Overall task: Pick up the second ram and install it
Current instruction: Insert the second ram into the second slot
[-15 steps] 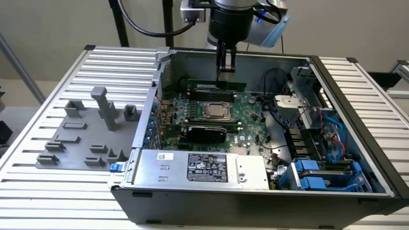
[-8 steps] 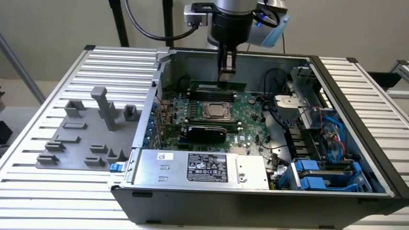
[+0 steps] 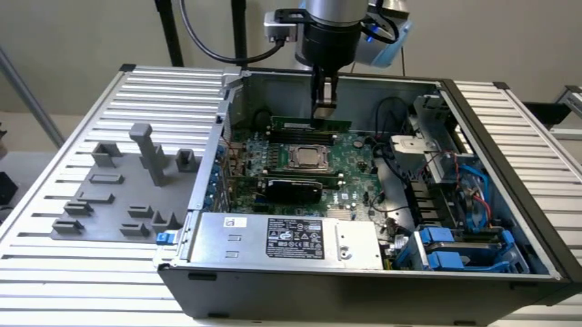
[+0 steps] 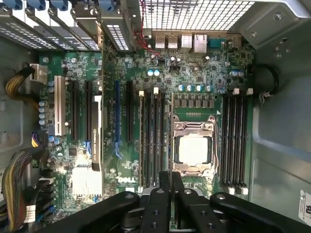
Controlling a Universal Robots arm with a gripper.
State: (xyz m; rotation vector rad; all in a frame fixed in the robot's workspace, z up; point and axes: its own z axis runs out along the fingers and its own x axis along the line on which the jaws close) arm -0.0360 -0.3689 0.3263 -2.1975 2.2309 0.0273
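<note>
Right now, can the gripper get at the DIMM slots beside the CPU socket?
Probably yes. The case is open on top, the gripper hangs over the motherboard, seemingly gripping the green RAM stick, and nothing covers the DIMM slots beside the CPU socket.

Slatted table (image 3: 91, 286) carries computer case (image 3: 364, 293) (open) and grey tray (image 3: 105, 199).

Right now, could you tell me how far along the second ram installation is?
Pickup looks done: the gripper appears closed on the second ram, held above the motherboard. Seating is left: the stick appears clear of the slots beside the processor socket.
</note>
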